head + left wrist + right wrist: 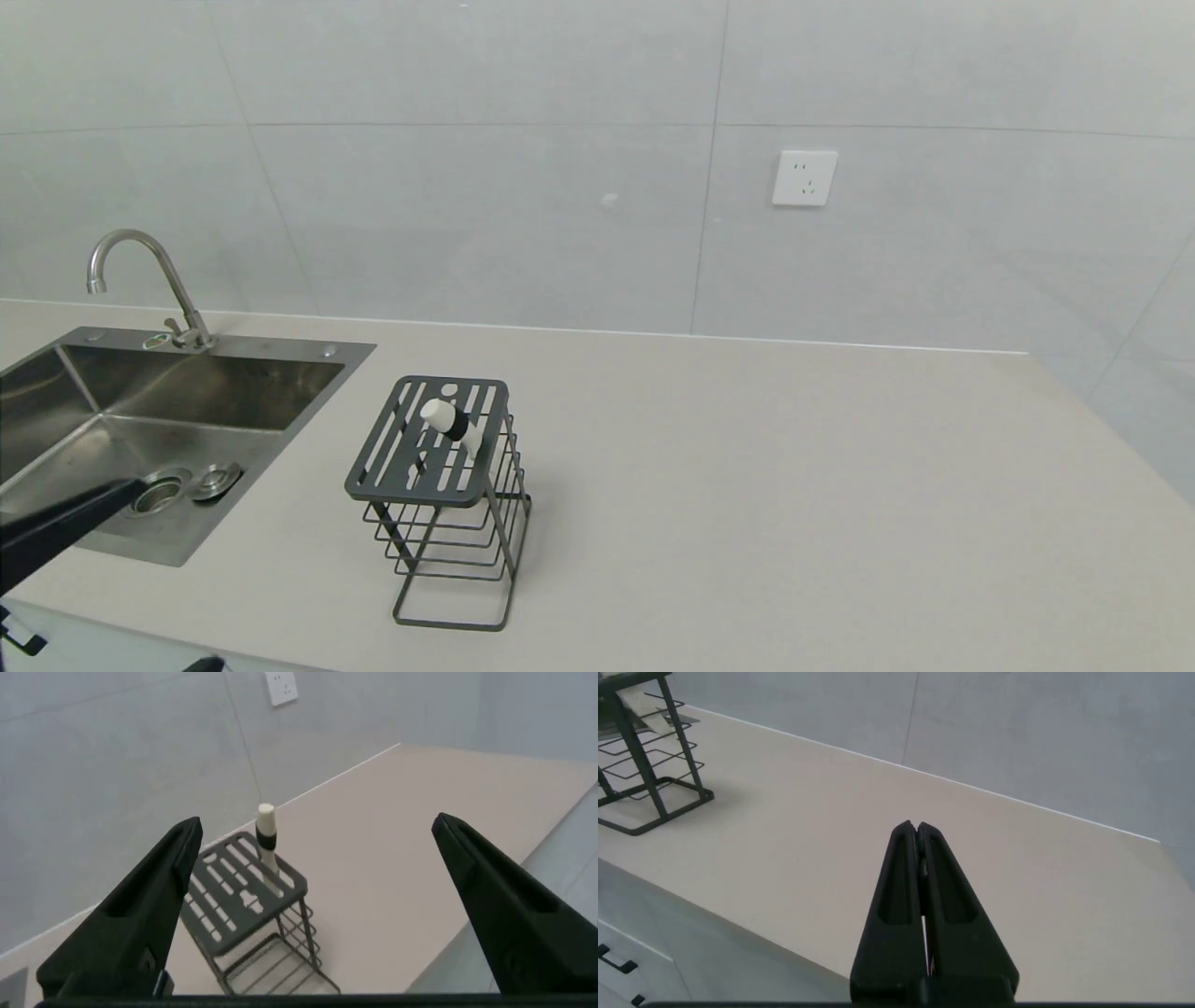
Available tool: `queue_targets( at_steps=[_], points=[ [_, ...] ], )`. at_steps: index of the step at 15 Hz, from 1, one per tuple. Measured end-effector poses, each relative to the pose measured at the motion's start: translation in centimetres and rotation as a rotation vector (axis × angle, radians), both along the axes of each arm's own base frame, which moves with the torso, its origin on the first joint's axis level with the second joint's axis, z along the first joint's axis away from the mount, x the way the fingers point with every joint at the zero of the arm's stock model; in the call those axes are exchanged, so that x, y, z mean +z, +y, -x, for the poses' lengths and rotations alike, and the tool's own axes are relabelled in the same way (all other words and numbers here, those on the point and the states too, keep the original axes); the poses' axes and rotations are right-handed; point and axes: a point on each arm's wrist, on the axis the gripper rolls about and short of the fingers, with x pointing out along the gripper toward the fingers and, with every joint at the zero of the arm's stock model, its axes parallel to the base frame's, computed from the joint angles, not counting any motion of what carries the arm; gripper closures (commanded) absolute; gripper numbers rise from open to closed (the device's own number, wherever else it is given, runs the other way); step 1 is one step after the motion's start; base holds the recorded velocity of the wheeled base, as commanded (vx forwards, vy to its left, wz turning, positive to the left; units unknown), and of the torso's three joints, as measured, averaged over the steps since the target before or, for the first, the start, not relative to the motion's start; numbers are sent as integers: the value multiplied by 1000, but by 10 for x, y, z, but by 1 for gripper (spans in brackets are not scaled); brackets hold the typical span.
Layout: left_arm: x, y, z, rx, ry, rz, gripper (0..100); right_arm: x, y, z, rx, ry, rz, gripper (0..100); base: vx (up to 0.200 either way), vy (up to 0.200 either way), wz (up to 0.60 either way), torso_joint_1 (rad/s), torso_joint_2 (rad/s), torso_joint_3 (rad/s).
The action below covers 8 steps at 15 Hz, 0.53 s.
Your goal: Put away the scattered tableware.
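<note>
One white-handled utensil (448, 422) is standing tilted in a slot on top of the dark wire rack (439, 485), a black band circling its handle; the rack is sitting on the pale countertop (794, 485), just beside the steel sink (280, 347). The left gripper (318, 826) is hanging over the sink's near corner with its fingers spread wide and nothing between them, looking toward the rack; the right gripper (917, 831) is hovering above bare countertop, well apart from the rack, its fingers pressed flat together and holding nothing; a curved tap (140, 271) is rising behind the basin.
</note>
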Motion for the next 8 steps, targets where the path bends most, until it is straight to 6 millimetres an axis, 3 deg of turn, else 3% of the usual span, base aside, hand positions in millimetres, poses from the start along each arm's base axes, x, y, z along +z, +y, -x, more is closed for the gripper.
queue_targets(
  at_steps=[4,6,8],
  points=[
    [-16,11,48,87,-82,26,0,0,0,0,0,1,1,100,0,0,0,0,0,0],
    [-28,14,57,217,-40,68,0,0,0,0,-22,0,-2,100,0,0,0,0,0,0],
    [-58,15,57,384,125,69,0,0,-1,0,-67,5,-21,100,0,0,0,0,0,0]
  ],
)
